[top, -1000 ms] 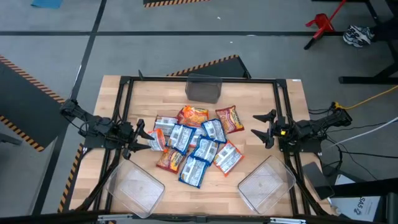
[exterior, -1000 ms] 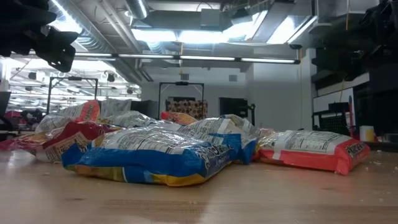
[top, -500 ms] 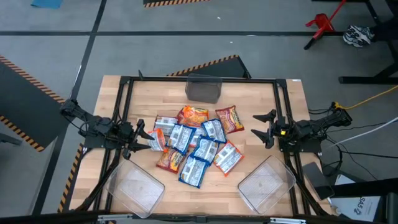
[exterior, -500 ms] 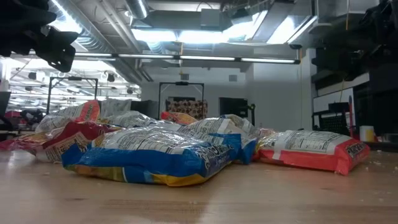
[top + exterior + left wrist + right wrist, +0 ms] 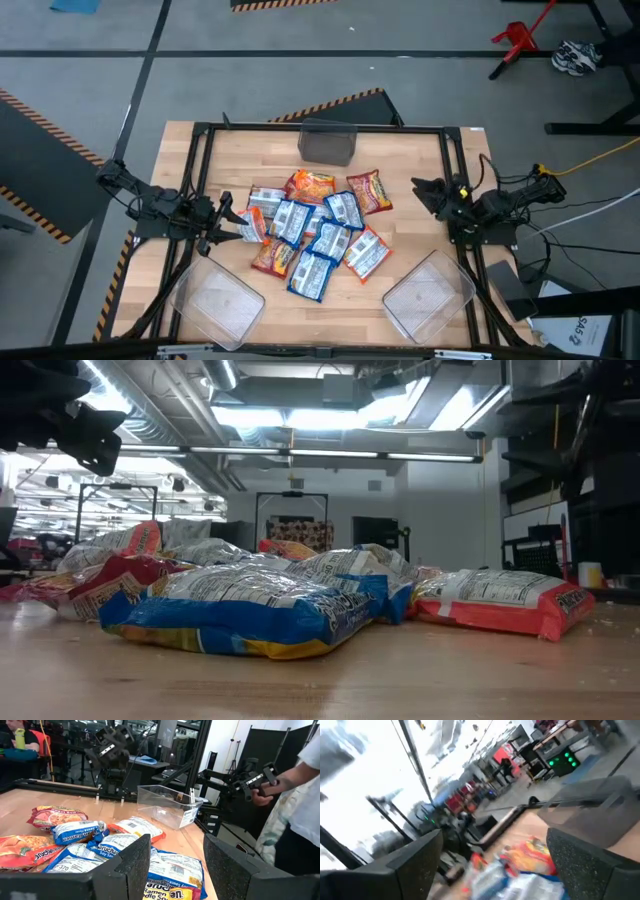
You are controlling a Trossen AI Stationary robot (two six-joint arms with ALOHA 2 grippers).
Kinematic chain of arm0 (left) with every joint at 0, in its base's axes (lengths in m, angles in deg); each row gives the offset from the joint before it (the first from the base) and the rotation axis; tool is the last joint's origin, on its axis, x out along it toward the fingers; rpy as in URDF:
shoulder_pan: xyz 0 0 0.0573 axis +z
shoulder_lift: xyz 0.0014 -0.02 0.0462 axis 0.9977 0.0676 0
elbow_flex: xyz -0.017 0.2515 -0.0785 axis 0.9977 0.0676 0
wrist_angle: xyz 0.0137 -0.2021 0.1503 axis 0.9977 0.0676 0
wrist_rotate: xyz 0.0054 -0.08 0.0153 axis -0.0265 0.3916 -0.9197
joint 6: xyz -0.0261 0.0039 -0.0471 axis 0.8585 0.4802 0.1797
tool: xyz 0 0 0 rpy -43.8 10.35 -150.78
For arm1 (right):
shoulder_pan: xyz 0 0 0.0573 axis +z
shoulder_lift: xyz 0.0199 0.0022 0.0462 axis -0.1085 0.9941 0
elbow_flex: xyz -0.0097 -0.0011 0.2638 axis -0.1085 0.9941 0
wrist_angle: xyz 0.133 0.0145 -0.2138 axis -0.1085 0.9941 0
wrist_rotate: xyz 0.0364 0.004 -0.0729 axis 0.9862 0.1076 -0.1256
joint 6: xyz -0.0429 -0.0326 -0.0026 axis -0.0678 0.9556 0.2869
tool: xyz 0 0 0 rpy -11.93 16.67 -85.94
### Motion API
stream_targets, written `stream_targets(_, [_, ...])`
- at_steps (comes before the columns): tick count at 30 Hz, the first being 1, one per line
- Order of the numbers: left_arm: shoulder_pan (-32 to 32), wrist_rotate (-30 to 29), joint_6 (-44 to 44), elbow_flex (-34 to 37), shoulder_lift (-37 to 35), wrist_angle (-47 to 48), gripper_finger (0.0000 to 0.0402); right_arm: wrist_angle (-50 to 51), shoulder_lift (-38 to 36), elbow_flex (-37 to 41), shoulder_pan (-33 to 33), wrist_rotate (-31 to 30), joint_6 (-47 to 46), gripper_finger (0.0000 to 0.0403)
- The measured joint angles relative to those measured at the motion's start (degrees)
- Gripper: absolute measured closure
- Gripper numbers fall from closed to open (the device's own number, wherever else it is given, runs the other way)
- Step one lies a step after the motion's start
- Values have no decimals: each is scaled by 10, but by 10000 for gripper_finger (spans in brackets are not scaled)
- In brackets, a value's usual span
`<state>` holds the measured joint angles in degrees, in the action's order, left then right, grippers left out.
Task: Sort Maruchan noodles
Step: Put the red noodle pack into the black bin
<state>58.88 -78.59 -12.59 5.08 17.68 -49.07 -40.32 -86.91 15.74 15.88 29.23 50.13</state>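
Observation:
The Maruchan noodles [image 5: 315,235] lie in a loose heap at the table's middle: blue-and-white, orange and red-orange packets, some resting on others. They also show in the low view [image 5: 250,605] and the left wrist view [image 5: 115,850]. My left gripper [image 5: 232,222] stands open at the heap's left edge, level, with nothing between its fingers [image 5: 172,865]. My right gripper [image 5: 420,190] hangs open to the right of the heap, apart from it, and the packets show beyond its fingers [image 5: 495,865].
A clear bin [image 5: 327,142] stands at the far middle, another [image 5: 215,300] at the near left, a third [image 5: 428,293] at the near right. A black frame [image 5: 320,127] runs around the table. A person [image 5: 295,805] stands beyond the table's edge.
My right gripper has rolled about its own pointing line and tipped up a little, staying in place. In the high view its fingers, spread toward the far and near edges before, now lie close together. The packets and my left gripper have kept still.

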Motion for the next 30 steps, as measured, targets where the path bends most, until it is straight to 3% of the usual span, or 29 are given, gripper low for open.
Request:
stream_targets(3, [0, -26, -44, 0, 0, -29, 225, -5, 0, 0, 0, -36, -6, 56])
stream_targets(7, [0, -33, 18, 0, 0, -129, 225, -6, 0, 0, 0, -77, -27, 56])
stream_targets(16, [0, -66, 41, 0, 0, -440, 225, 22, 0, 0, 0, -62, -53, 56])
stream_targets(21, [0, -73, 41, 0, 0, -505, 225, 28, 0, 0, 0, -40, -57, 56])
stream_targets(27, [0, -76, 37, 0, 0, -503, 225, -85, 0, -1, 0, -41, -64, 56])
stream_targets(30, [0, -112, 27, 0, 0, -508, 225, -109, 0, -21, 0, -45, -47, 56])
